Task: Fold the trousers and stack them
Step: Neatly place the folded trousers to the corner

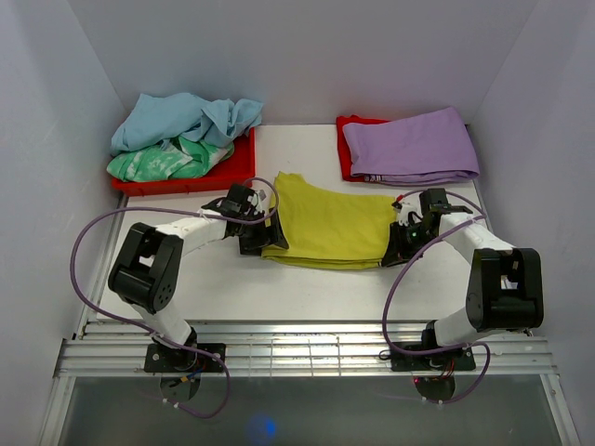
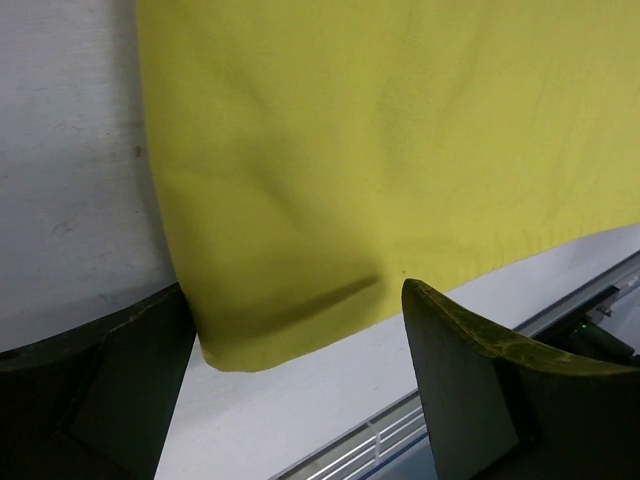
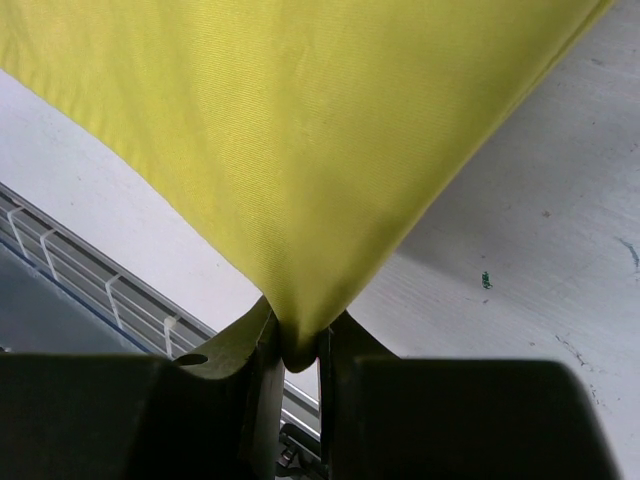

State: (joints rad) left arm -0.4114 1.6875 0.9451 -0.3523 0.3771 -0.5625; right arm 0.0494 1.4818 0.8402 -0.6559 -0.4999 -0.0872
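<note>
Top external view: the yellow trousers are seen at the middle of the worktop, doubled into a flat band whose long axis is run from the left edge toward the right edge. Each short end is met by one arm. The left gripper is placed at the left end and the right gripper at the right end, so neither arm is nearer the cloth than the other.

From the right wrist camera, the fingers are shown pressed together on a pinch of yellow fabric, which is fanned out taut from that point. From the left wrist camera, the jaws are shown spread wide, with the near-left corner of the trousers lying flat between them. Nothing is clamped there.

The step in hand is judged to be a carry of the folded trousers to the stack, gripped by both ends. Only the right end is held. If it alone is lifted, the band may be dragged askew, so a grip on the left corner is thought to be called for first.

At the far right corner a folded purple pair is set on a red tray, taken to be the stacking place. It lies just beyond the right gripper, so the right arm is judged to have the shorter way in the carry. At the far left corner a heap of blue and green garments is held in a second red tray.
</note>
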